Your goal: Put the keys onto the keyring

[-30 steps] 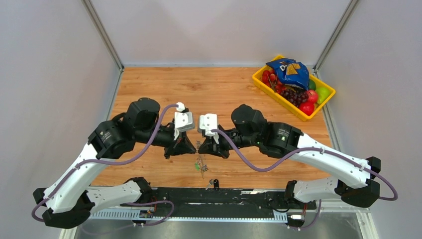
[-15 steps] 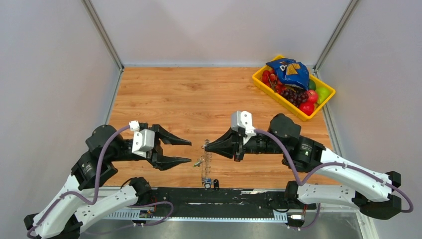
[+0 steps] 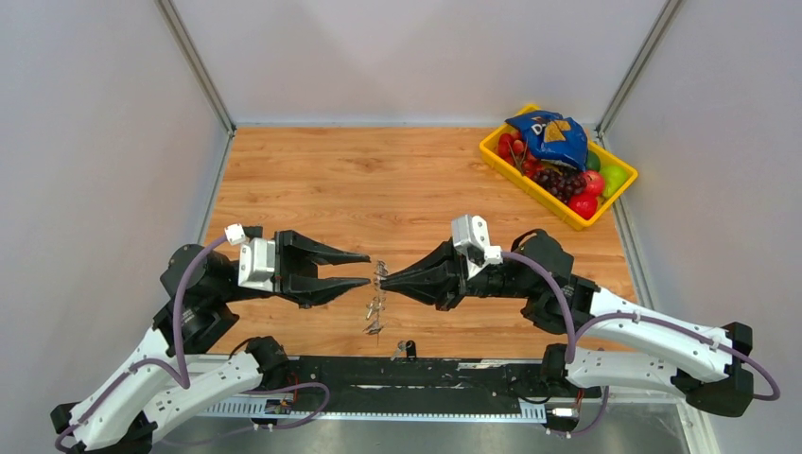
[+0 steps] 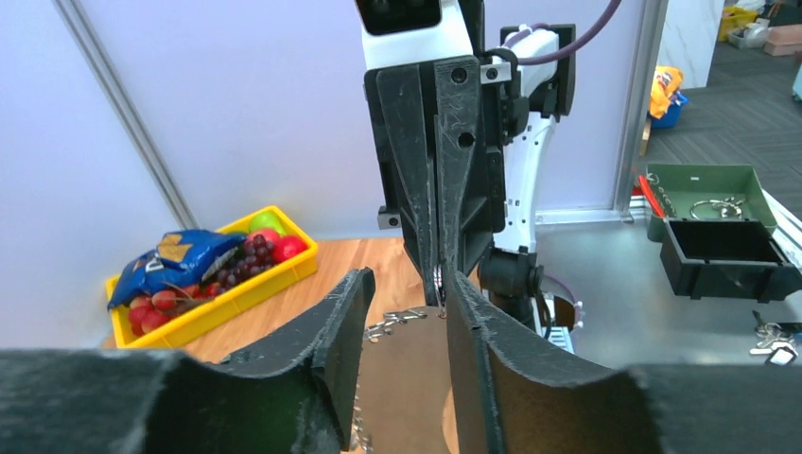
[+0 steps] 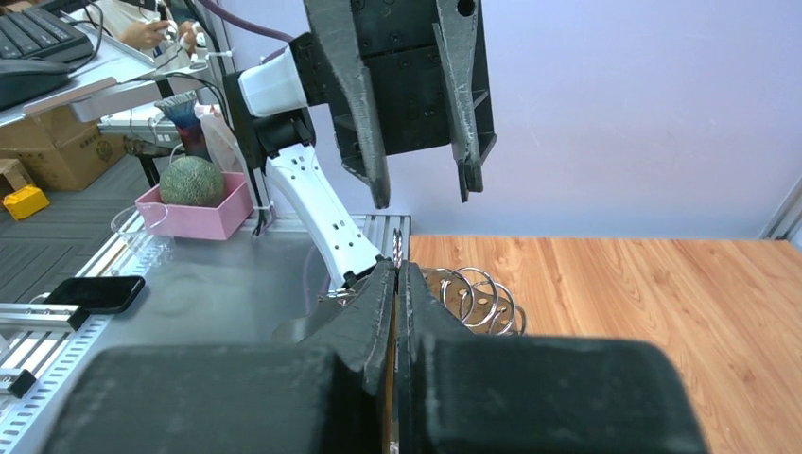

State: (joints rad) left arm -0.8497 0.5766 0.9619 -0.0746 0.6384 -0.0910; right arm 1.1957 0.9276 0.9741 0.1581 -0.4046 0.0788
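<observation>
The keyring (image 3: 376, 303) hangs as a string of silver loops (image 5: 478, 298) from my right gripper (image 3: 383, 282), which is shut on its top end above the table's front middle. My left gripper (image 3: 367, 269) faces it from the left, open, its fingertips just short of the hanging loops. In the left wrist view silver bits of the keyring (image 4: 397, 322) and a brown flat piece lie between my left fingers (image 4: 345, 312), with the right gripper (image 4: 440, 284) close to the right one. A small dark key (image 3: 405, 349) lies at the front edge.
A yellow bin (image 3: 567, 216) with fruit and a blue bag stands at the back right. A black rail (image 3: 454, 374) runs along the table's near edge between the arm bases. Grey walls close in both sides.
The left gripper went from shut to open, swung level, rose and narrowed a little. The right gripper lifted the keyring higher.
</observation>
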